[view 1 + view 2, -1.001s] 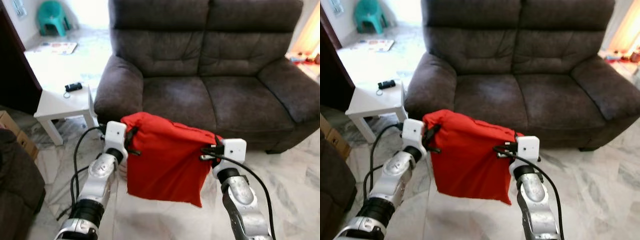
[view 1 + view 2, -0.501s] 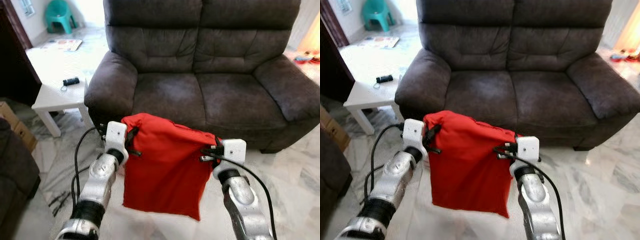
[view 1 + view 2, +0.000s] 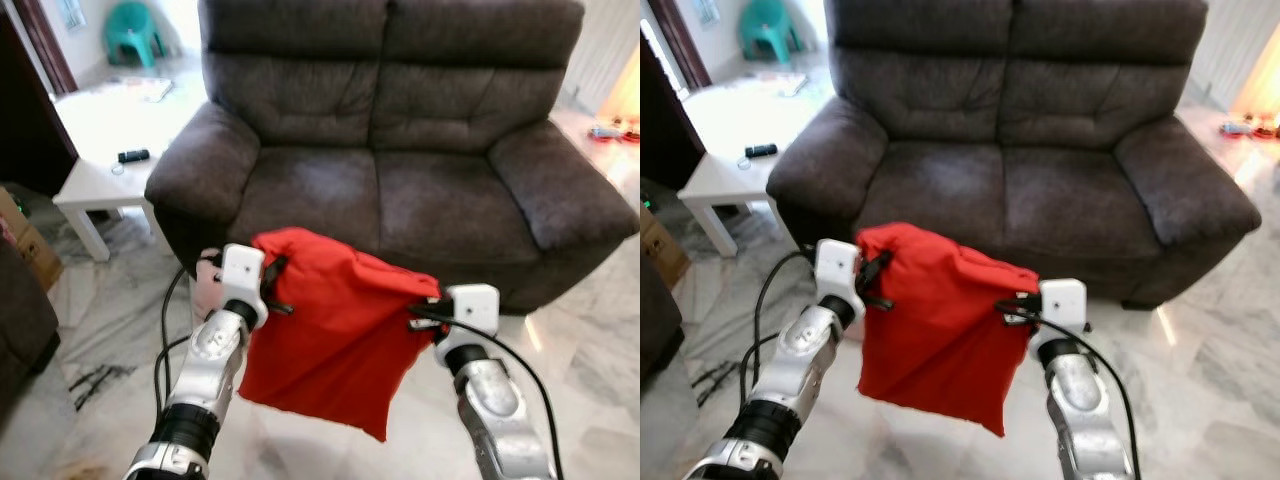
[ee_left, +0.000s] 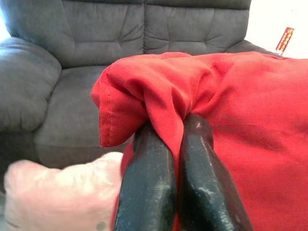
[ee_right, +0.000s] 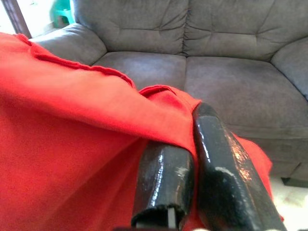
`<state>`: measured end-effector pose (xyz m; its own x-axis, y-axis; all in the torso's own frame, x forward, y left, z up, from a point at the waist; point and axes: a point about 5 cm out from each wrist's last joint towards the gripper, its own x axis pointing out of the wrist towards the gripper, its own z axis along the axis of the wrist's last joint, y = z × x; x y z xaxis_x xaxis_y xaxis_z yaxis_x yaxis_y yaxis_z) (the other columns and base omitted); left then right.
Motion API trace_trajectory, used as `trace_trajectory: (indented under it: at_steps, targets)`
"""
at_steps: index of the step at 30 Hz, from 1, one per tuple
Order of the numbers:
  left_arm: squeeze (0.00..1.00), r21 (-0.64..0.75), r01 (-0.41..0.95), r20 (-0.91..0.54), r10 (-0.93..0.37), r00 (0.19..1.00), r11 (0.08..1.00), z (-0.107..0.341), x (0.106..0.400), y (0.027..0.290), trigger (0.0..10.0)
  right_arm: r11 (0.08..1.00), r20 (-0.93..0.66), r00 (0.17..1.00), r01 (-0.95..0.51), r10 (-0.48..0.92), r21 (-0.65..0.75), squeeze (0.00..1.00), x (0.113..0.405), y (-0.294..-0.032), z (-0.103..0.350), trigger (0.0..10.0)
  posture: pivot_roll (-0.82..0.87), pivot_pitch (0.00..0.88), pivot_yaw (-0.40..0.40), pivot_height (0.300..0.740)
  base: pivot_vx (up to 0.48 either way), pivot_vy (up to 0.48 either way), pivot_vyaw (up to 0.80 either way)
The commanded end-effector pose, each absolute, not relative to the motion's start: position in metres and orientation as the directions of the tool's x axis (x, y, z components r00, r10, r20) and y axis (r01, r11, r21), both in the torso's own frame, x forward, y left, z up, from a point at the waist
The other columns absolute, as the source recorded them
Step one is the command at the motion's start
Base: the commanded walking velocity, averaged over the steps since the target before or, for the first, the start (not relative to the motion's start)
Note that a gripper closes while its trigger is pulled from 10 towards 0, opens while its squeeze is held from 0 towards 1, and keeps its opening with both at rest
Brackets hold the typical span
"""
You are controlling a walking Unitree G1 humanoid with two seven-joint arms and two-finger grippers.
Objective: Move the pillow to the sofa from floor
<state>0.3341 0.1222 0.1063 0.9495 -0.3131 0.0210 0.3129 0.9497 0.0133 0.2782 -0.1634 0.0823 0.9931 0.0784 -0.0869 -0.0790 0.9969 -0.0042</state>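
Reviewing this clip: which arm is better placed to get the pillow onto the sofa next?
Neither alone. The left gripper and right gripper each pinch a top corner of the red pillow, which hangs between them facing the sofa. Probably both should carry it forward together.

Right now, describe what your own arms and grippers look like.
Both arms are silver metal with black joint bands. Each wrist carries a white boxy block. Black cables loop from each wrist block back along the arm. The left gripper and right gripper each have two long, glossy black fingers with rounded tips.
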Motion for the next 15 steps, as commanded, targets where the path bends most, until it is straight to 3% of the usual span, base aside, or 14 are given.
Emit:
trace_trajectory:
  at_steps: [1,15]
  targets:
    - [0.0,0.032,0.313,0.087,-0.314,0.945,0.949,0.1221,0.3383,0.1234,10.0,0.994,0.016,0.994,-0.109,0.109,-0.002,0.0,0.2854,-0.1549,0.104,10.0,-0.05,0.0,-0.034,0.74,0.0,-0.315,0.0]
    - [0.0,0.034,0.324,0.089,-0.326,0.941,0.945,0.1224,0.338,0.1215,10.0,0.994,0.013,0.994,-0.111,0.111,-0.009,0.0,0.2847,-0.1555,0.1032,10.0,-0.06,0.0,-0.03,0.74,0.0,-0.311,0.0]
